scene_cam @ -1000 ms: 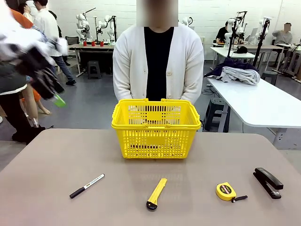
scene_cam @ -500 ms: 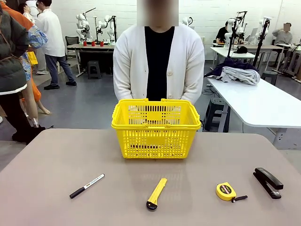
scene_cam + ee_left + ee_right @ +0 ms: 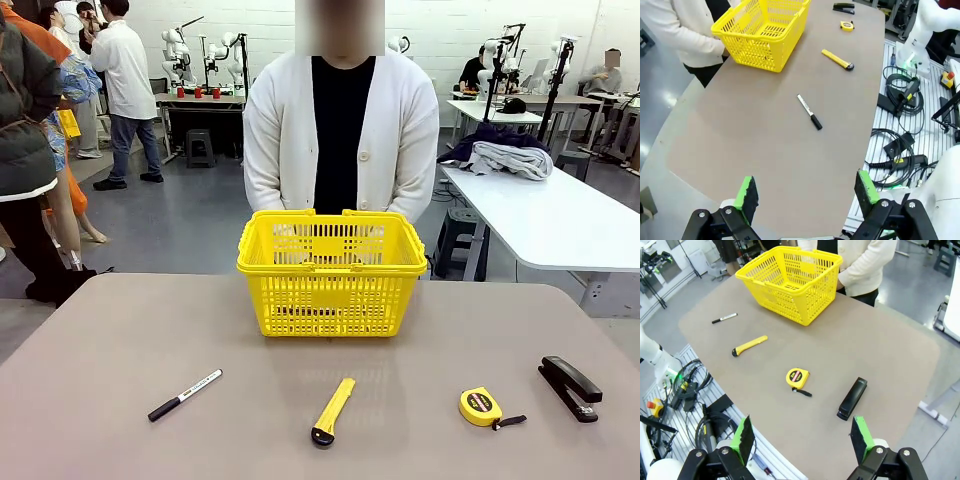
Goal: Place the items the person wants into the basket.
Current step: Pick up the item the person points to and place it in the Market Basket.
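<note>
At the bottom edge of the left wrist view, the left jaws stand spread wide, their green pads [image 3: 746, 196] well apart with nothing between them, high over the grey-brown worktop [image 3: 765, 150]. The right jaws, at the bottom of the right wrist view, are spread and empty in the same way.

Above the left jaws, mid-frame, lies the black-capped marker with a white barrel [image 3: 809, 111], alone on bare worktop. Just above the right jaws, lower centre of that view, lies the black desk stapler [image 3: 852, 398]. Beside it is a round yellow tape measure [image 3: 797, 377], with a yellow utility knife [image 3: 749, 345] farther left.

The yellow slotted plastic basket [image 3: 330, 268] stands at the centre of the front view, just before the person in a white cardigan [image 3: 400, 130], whose hands are hidden behind it, so which item is wanted cannot be told.

The marker looks light and stiff, and its smooth round barrel may roll; pinching across mid-barrel seems best. The stapler looks heavier, rigid and hinged, and is best taken across its narrow flanks near the middle.
</note>
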`<state>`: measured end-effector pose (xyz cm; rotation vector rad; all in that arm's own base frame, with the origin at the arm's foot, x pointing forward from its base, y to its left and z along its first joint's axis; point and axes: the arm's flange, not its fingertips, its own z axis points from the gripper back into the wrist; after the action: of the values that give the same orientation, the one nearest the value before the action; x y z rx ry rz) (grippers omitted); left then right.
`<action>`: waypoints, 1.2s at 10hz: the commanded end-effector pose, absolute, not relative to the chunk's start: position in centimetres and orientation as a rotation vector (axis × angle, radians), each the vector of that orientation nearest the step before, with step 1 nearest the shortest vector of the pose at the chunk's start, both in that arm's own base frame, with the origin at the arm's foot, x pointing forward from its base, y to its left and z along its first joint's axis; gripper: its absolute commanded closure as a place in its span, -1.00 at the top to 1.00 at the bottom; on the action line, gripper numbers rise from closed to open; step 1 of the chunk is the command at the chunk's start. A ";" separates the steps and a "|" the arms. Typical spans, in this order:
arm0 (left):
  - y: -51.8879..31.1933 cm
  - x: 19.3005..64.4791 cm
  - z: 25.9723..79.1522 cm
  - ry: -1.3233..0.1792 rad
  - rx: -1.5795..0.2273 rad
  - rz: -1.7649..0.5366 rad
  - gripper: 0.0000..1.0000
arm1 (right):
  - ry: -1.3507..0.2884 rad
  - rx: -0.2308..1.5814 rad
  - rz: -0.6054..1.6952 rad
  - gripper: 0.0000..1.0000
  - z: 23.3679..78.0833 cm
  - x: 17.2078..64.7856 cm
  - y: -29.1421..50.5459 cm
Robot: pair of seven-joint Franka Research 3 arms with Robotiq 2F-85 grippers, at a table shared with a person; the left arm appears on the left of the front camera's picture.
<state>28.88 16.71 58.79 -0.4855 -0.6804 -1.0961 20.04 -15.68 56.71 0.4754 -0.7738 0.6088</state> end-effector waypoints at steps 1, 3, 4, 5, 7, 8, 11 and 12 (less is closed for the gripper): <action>16.4 28.5 57.6 -0.728 -0.469 -1.084 1.00 | -0.793 0.490 0.619 1.00 56.7 20.4 -15.6; 15.9 28.5 57.9 -0.789 -0.451 -1.060 1.00 | -0.793 0.490 0.619 1.00 56.7 20.4 -15.6; 15.9 28.5 57.9 -0.799 -0.433 -1.061 1.00 | -0.793 0.490 0.619 1.00 56.7 20.4 -15.6; 16.0 28.6 57.7 -0.816 -0.428 -1.056 1.00 | -0.793 0.490 0.619 1.00 56.7 20.4 -15.6; 16.4 28.8 58.6 -0.769 -0.457 -1.047 1.00 | -0.793 0.490 0.619 1.00 56.7 20.4 -15.6; 16.4 28.8 58.6 -0.769 -0.457 -1.047 1.00 | -0.793 0.490 0.619 1.00 56.7 20.4 -15.6; 16.4 28.8 58.6 -0.769 -0.457 -1.047 1.00 | -0.793 0.490 0.619 1.00 56.7 20.4 -15.6; 16.4 28.8 58.6 -0.769 -0.457 -1.047 1.00 | -0.793 0.490 0.619 1.00 56.7 20.4 -15.6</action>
<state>28.85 16.29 58.48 -0.4550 -0.7722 -1.0456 20.04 -15.68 56.71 0.4754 -0.7738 0.6088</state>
